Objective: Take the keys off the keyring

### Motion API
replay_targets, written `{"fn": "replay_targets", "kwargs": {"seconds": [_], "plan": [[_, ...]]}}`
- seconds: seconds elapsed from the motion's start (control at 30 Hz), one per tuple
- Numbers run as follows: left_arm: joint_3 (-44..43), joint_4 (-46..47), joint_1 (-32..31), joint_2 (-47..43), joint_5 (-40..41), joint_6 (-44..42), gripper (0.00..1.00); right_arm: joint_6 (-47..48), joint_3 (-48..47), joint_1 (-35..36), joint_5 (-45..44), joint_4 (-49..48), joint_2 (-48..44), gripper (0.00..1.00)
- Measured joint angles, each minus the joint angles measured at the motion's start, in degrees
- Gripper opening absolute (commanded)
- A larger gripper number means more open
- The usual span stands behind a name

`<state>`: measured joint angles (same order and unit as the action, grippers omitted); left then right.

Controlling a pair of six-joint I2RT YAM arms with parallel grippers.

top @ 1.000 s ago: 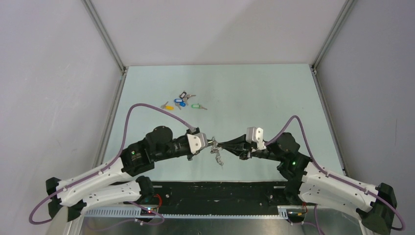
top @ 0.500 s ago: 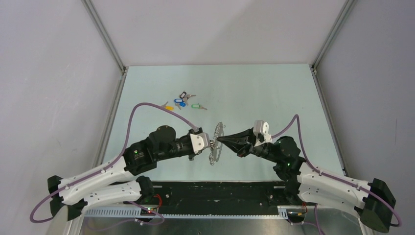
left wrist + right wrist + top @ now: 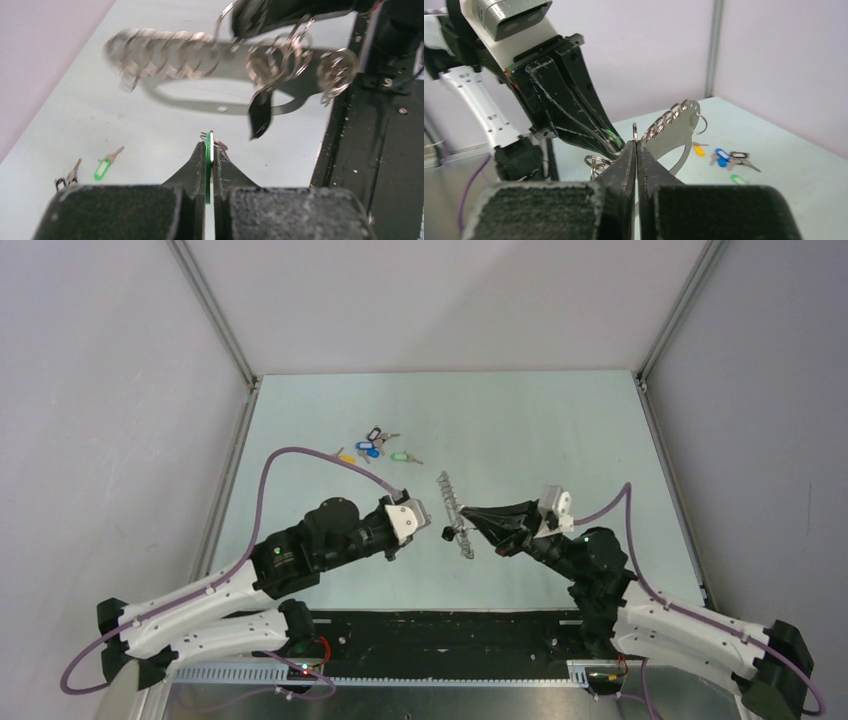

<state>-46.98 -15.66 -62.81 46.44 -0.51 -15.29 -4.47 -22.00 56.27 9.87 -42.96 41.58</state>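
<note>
- Now, the keyring (image 3: 450, 498) hangs in the air between the two arms, clear of the table (image 3: 560, 440). It is a flat grey oval strap, and it is tilted.
- A row of small split rings (image 3: 165, 47) is threaded along the strap's upper edge. They are blurred in the left wrist view, so I cannot tell whether any keys sit among them.
- The right claw (image 3: 636, 145) has its fingers pressed together on one thin ring of the keyring. The strap stands up just behind its tips.
- The left claw (image 3: 211, 150) is closed on a thin green tag (image 3: 208, 167), seen edge-on, with a small wire ring at the tag's tip.
- That claw sits just beside the keyring, on the side away from the right claw. The left wrist view shows a gap between the tag's ring and the strap.
- A black tag (image 3: 260, 117) dangles from a ring on the strap's upper edge, close to the left claw's tips.
- Loose keys (image 3: 378, 447) with yellow, blue and green tags lie flat on the table, well beyond the keyring and toward the far left.
</note>
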Motion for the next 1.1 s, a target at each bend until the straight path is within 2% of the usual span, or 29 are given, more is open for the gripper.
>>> {"fn": "replay_targets", "kwargs": {"seconds": [0.17, 0.3, 0.5, 0.63, 0.8, 0.97, 1.0, 1.03, 1.07, 1.1], "plan": [[0.0, 0.2, 3.1, 0.7, 5.2, 5.2, 0.0, 2.2, 2.2, -2.6, -6.1, 7.0, -8.8, 0.0], [0.0, 2.1, 10.8, 6.5, 7.1, 12.8, 0.0, 3.1, 3.7, -4.1, -12.1, 13.1, -14.0, 0.0], [1.4, 12.8, 29.8, 22.4, 1.8, 26.9, 0.0, 3.2, 4.9, -5.6, -17.1, 20.0, -19.2, 0.0], [-1.6, 18.3, 38.9, 34.6, -1.9, 33.4, 0.0, 3.2, 4.9, -5.8, -17.8, 22.8, -19.8, 0.0], [-10.6, 21.3, 44.7, 48.2, -6.4, 37.0, 0.0, 3.1, 4.9, -5.8, -18.3, 25.0, -20.2, 0.0], [-16.5, 22.9, 48.4, 56.0, -9.9, 38.5, 0.0, 3.0, 4.9, -5.8, -18.5, 25.6, -20.4, 0.0], [-17.3, 23.1, 49.0, 57.0, -10.3, 38.8, 0.04, 3.0, 4.9, -5.8, -18.6, 25.6, -20.4, 0.0], [-17.7, 23.3, 49.4, 57.9, -10.5, 38.9, 0.31, 3.1, 4.9, -5.8, -18.6, 25.6, -20.4, 0.0], [-18.1, 23.3, 49.8, 58.4, -10.6, 39.1, 0.45, 3.1, 4.9, -5.8, -18.8, 25.6, -20.3, 0.0], [-18.1, 23.3, 50.1, 58.6, -10.7, 39.1, 0.66, 3.2, 4.9, -5.8, -18.9, 25.6, -20.1, 0.0]]}}
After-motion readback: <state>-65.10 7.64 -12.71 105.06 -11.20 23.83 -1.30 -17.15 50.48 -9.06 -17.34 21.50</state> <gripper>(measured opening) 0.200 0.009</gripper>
